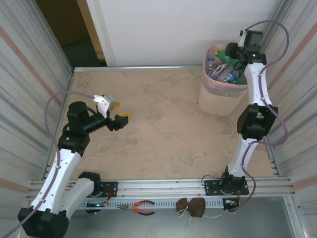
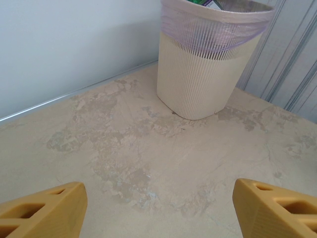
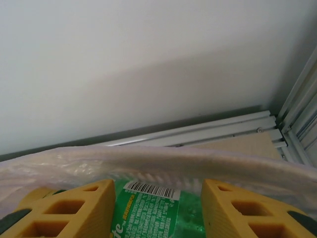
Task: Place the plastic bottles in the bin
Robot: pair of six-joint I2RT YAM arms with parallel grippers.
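Straddling a green bottle [image 3: 148, 215] above the bin [image 1: 218, 101], right tool [image 3: 157, 196] has unclear hold; left tool [image 2: 158, 198] gapes.

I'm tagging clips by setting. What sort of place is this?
Probably a robot test cell, not a home: ribbed metal wall panels enclose the tabletop, the left arm and right arm are bolted to an aluminium rail, and pliers lie on the front ledge.

table [image 1: 158, 124]: mottled beige | on it: bin [image 1: 218, 99], far-right corner
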